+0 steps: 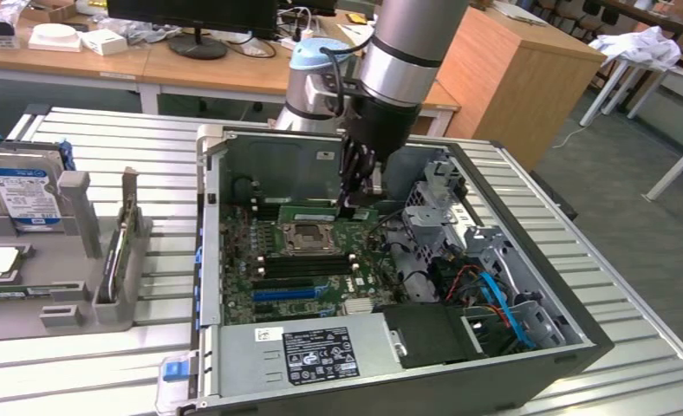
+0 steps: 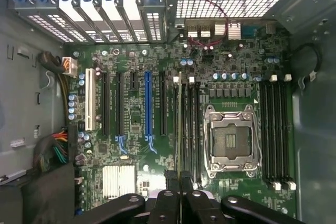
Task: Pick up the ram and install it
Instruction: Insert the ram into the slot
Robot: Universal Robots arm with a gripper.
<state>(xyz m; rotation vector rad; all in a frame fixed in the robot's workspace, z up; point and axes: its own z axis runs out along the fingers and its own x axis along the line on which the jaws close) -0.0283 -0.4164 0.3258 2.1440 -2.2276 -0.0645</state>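
Observation:
The ram (image 2: 180, 124) is seen edge-on as a thin green stick running along the black memory slots (image 2: 190, 129) beside the CPU socket (image 2: 231, 140). My gripper (image 2: 180, 182) is shut on its near end, one black finger (image 2: 170, 181) on each side. In the exterior view the gripper (image 1: 359, 203) reaches down into the open computer case (image 1: 209, 260). There the ram (image 1: 316, 211) shows as a pale green strip over the motherboard (image 1: 243, 260), near the socket (image 1: 307, 234). I cannot tell whether the stick touches a slot.
A long blue slot (image 2: 148, 108) and several black card slots lie beside the memory slots. The power supply (image 1: 307, 351), drive cage (image 1: 445, 204) and blue and orange cables (image 1: 492, 290) crowd the case. A hard drive (image 1: 23, 195) stands in a grey fixture (image 1: 75, 286) at the exterior view's left.

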